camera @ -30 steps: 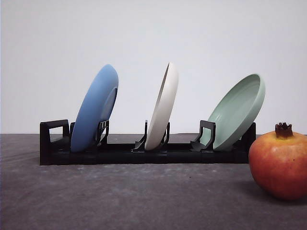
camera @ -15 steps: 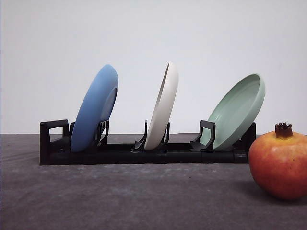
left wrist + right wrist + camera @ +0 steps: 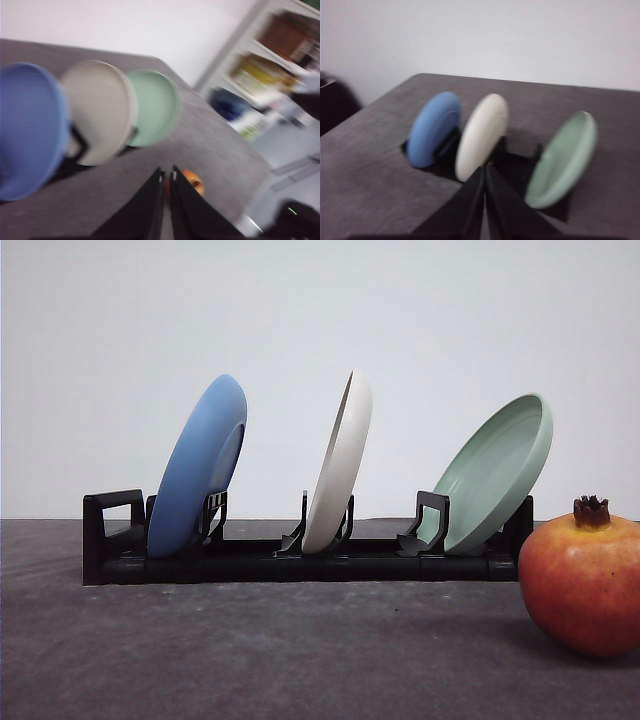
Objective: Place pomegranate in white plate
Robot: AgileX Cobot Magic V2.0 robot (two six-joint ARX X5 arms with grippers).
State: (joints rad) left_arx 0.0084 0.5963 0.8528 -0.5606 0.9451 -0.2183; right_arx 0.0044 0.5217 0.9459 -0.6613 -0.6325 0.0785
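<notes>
The pomegranate [image 3: 583,577] sits on the dark surface [image 3: 260,650] at the near right, apart from the black rack [image 3: 300,558]. The rack holds 3 tilted plates: blue plate [image 3: 200,465] left, white plate [image 3: 340,462] in the middle, green plate [image 3: 495,472] right. The left pincer [image 3: 166,176] is slightly open and the right pincer [image 3: 484,169] is closed, both empty

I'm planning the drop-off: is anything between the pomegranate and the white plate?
No object lies on the table between the pomegranate and the white plate. But the plate stands on edge in the black rack, between the blue plate and the pale green plate.
</notes>
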